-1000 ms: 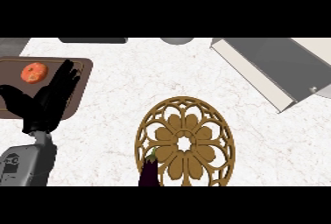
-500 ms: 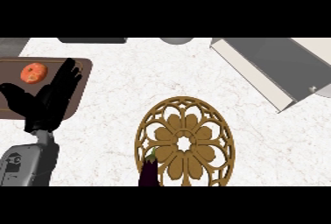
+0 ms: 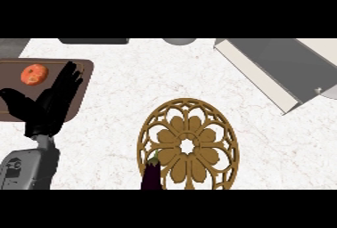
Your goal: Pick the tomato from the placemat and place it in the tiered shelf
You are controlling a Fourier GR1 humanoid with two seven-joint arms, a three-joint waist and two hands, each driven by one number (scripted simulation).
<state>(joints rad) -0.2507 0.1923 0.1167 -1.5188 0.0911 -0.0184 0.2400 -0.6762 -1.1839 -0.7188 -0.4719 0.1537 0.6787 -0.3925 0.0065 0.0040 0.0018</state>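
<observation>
The tomato (image 3: 34,74), orange-red and round, lies on the brown placemat (image 3: 13,71) at the far left of the counter. My left hand (image 3: 47,107) is over the placemat's right part, just below and right of the tomato, fingers straight and spread, thumb pointing left; it does not touch the tomato. The grey tiered shelf (image 3: 283,71) stands slanted at the upper right. My right hand does not show.
A round brown openwork trivet (image 3: 188,143) lies at the counter's middle front, with a dark purple eggplant (image 3: 153,176) at its lower left edge. A dark object (image 3: 92,41) and a grey round thing (image 3: 179,41) sit at the back edge.
My left hand has hardly moved, staying open. Nothing else has moved.
</observation>
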